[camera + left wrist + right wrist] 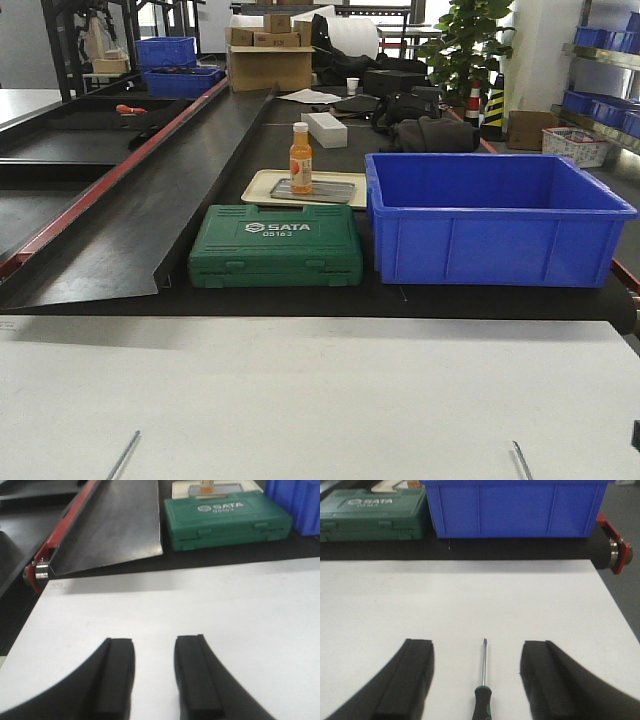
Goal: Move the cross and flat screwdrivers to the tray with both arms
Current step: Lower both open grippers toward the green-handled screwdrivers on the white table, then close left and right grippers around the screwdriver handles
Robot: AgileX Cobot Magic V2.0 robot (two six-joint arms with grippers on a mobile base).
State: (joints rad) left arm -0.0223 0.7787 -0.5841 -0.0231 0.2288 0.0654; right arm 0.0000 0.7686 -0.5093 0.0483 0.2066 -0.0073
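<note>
A screwdriver (482, 680) lies toward the near right corner of the tabletop (470, 595), ahead of the parted jaws of the right gripper (476, 652). The left gripper (155, 645) is released and empty. Light, stiff and slick-shafted, the screwdriver is probably best gripped by its handle.

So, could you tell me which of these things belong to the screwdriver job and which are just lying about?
Job: left screwdriver, right screwdriver, left gripper, right gripper (both open).
Lying about: green SATA case, blue bin, orange bottle.
</note>
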